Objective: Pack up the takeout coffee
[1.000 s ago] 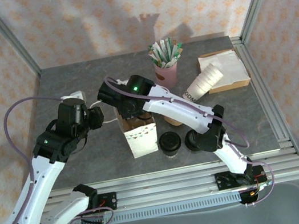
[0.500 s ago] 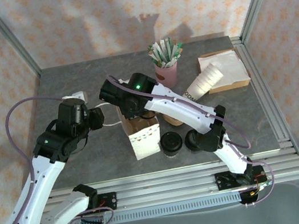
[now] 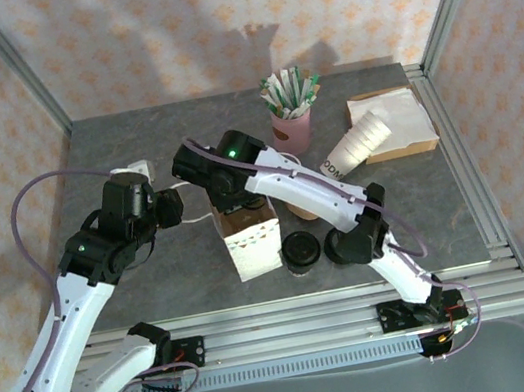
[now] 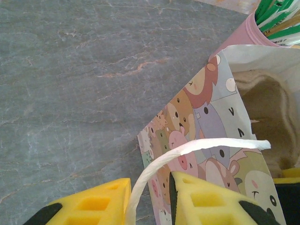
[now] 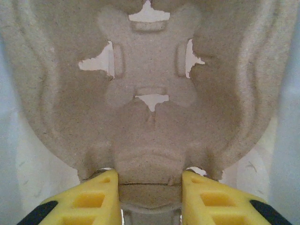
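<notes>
Pulp tray is clamped at its near edge by the right gripper inside the bag — lower it level until it seats on the bottom. The left gripper has its jaws part-open around the handle, not pinching it; it should close to hold the mouth wide. The coffee stands on the table just right of the bag, beside a loose lid — both near the right arm's elbow, so withdraw straight up.

You've got the bag standing mid counter, toward the front edge, w/ pulp tray inside it. The takeout coffee sits just R of bag, loose lid just R of that. Behind them, farther back: stirrer cup. Back-R corner: cup stack lying on its side, partly on a pad.
</notes>
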Action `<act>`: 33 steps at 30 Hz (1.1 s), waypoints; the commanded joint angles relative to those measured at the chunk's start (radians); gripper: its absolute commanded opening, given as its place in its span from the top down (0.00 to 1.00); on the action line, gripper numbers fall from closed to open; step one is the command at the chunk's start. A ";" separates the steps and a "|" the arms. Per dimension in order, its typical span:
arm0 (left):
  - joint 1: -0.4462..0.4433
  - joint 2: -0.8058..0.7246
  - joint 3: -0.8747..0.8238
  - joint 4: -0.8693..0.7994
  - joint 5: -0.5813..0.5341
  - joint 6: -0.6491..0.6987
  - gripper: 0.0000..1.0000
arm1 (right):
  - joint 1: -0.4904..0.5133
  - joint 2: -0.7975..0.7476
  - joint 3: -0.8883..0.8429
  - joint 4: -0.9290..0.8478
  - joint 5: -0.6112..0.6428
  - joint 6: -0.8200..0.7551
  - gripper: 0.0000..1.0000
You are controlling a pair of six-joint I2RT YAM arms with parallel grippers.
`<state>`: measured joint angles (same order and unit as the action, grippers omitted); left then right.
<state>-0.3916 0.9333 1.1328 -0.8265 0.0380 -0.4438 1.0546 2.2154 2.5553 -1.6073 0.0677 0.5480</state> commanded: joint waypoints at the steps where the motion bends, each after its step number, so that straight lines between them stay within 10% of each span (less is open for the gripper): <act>1: 0.007 -0.019 -0.015 0.021 -0.003 0.006 0.72 | -0.008 0.013 -0.005 -0.004 -0.006 -0.017 0.69; 33: 0.007 -0.054 -0.016 0.019 0.031 -0.016 0.86 | -0.030 0.020 -0.207 0.132 -0.071 -0.022 0.70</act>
<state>-0.3916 0.8963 1.1236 -0.8185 0.0532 -0.4473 1.0290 2.2436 2.3650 -1.4979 -0.0013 0.5377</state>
